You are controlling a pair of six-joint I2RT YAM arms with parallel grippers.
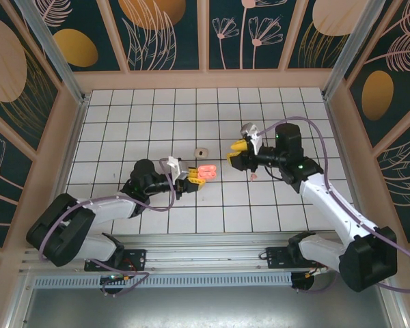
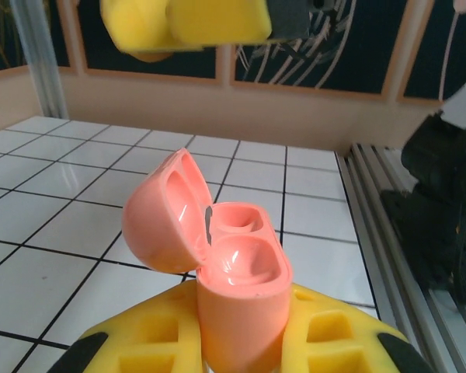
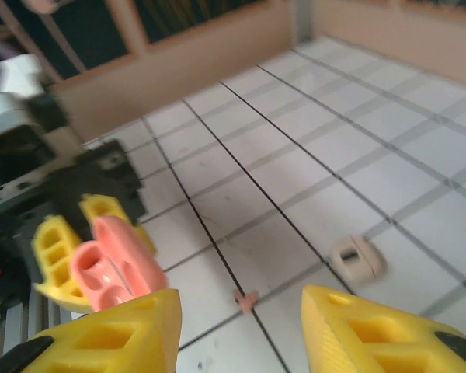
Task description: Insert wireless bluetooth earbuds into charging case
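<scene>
The white, black-gridded tile table [image 1: 150,109] is bare-matte. A glossy pink charging case [image 2: 241,295], lid hinged open, is clamped in the left gripper [image 1: 190,176]. The right gripper [image 1: 235,153] is held parted, gripping nothing. A pale beige slotted block and a tiny pinkish earbud [image 3: 245,298] are seen on tiles beneath it.

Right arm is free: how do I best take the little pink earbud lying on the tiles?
Come straight down from above with the right gripper, fingers straddling the pink earbud, and pinch its sides. It is tiny and lies low on the table, so a sideways approach would likely find nothing to grip.
</scene>
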